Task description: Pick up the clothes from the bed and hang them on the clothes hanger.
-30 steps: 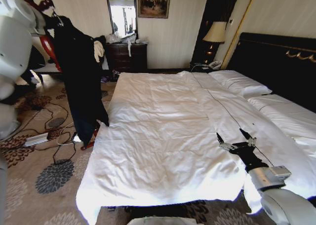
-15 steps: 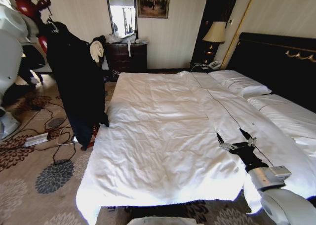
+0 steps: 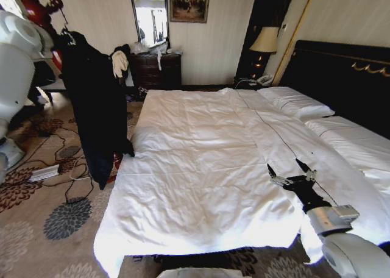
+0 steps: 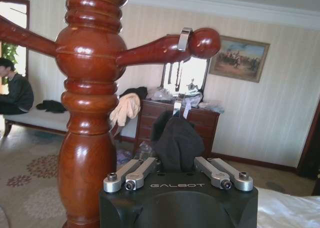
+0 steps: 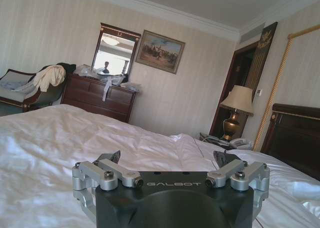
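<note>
Clothes [image 3: 94, 116] hang off a wooden coat stand [image 4: 87, 113] left of the bed [image 3: 201, 168], hanger hook [image 4: 184, 38] over its peg, the left gripper [image 4: 178, 175] fingers still nearly closed on the hanger. Looks like release step; next: clean retreat. Right gripper [image 3: 291, 171] open, empty, over bed.

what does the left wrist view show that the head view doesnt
Left wrist view alone: the hanger's hook looped over a peg of the wooden stand, with the left gripper nearly closed on the hanger just below. Head view alone: the jacket at full length beside the bed, and the right gripper open over the sheets. Both share the jacket.
</note>
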`<state>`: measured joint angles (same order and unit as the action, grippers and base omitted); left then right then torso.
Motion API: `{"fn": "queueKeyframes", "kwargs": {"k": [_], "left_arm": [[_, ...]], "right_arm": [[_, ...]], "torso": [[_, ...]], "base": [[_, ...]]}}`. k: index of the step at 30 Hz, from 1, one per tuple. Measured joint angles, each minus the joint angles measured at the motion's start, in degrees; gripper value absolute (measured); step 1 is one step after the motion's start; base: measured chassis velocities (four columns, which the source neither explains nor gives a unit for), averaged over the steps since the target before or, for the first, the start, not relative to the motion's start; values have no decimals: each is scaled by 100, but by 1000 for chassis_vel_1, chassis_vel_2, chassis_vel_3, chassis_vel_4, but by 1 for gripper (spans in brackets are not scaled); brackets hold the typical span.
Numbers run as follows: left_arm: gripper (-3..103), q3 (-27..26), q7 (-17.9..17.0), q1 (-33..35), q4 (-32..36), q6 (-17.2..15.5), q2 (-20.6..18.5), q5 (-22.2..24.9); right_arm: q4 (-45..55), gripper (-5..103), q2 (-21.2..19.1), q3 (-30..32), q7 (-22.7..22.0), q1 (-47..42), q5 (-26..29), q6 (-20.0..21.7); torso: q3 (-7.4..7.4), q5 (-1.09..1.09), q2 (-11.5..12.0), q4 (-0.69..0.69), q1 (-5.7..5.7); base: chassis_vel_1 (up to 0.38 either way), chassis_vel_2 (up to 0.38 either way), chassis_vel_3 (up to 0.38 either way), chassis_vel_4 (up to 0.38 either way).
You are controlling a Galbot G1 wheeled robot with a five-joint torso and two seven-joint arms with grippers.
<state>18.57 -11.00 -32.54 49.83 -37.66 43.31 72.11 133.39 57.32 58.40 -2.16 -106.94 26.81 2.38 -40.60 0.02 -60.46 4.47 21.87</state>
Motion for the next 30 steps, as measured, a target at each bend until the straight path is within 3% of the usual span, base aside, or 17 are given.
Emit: {"fn": "queueKeyframes", "kwargs": {"k": [4, 5, 9, 12, 16, 18, 20, 21, 23, 26, 28, 29, 30], "left_arm": [[30, -36, -34, 59, 72, -52, -64, 11], [30, -36, -34, 59, 72, -52, -64, 11], [51, -92, -81, 139, 280, -68, -155, 33], [57, -101, -96, 186, 377, -69, -222, 34], [78, -321, -239, 441, 782, -49, -404, 144], [78, -380, -248, 506, 889, -34, -448, 168], [89, -590, -241, 709, 1187, 45, -604, 104], [89, -590, -241, 709, 1187, 45, -604, 104], [97, -876, -284, 954, 1498, 60, -757, 128], [99, -1342, -352, 1477, 2106, 121, -1034, 302], [100, -1727, -295, 2016, 2737, 351, -1313, 528], [100, -1727, -295, 2016, 2737, 351, -1313, 528], [100, -1887, -216, 2370, 3132, 725, -1533, 630]], "right_arm": [[0, 100, 0, 0, 0, 0, 0, 0], [0, 100, 0, 0, 0, 0, 0, 0], [0, 100, 0, 0, 0, 0, 0, 0], [0, 100, 0, 0, 0, 0, 0, 0], [0, 100, 0, 0, 0, 0, 0, 0], [0, 100, 0, 0, 0, 0, 0, 0], [0, 100, 0, 0, 0, 0, 0, 0], [0, 100, 0, 0, 0, 0, 0, 0], [0, 100, 0, -1, 0, 0, 0, 0], [0, 100, 0, -1, 1, -1, 0, 0], [0, 100, -1, 0, 0, 0, 0, 0], [0, 100, -1, 0, 0, 0, 0, 0], [0, 100, 0, 0, 0, -1, 0, 0]], "torso": [[-1, -9, 0, -7, -1], [-1, -9, 0, -7, -1], [-1, 0, 0, 2, 0], [-2, -3, 0, 0, 0], [-1, -2, 0, -1, -1], [-1, -3, 0, 1, 0], [-2, -2, 0, 3, 1], [-2, -2, 0, 3, 1], [-1, -3, 0, -2, 0], [-1, -3, 0, -2, 0], [-1, -4, 0, 0, 0], [-1, -4, 0, 0, 0], [-1, -2, 0, 0, 1]], "base": [[0, 0, 0, 0], [0, 0, 0, 0], [0, 0, 0, 0], [0, 0, 0, 0], [0, 0, 0, 0], [0, 0, 0, 0], [0, 0, 0, 0], [0, 0, 0, 0], [0, 0, 0, 0], [0, 0, 0, 0], [0, 0, 0, 0], [0, 0, 0, 0], [0, 0, 0, 0]]}}
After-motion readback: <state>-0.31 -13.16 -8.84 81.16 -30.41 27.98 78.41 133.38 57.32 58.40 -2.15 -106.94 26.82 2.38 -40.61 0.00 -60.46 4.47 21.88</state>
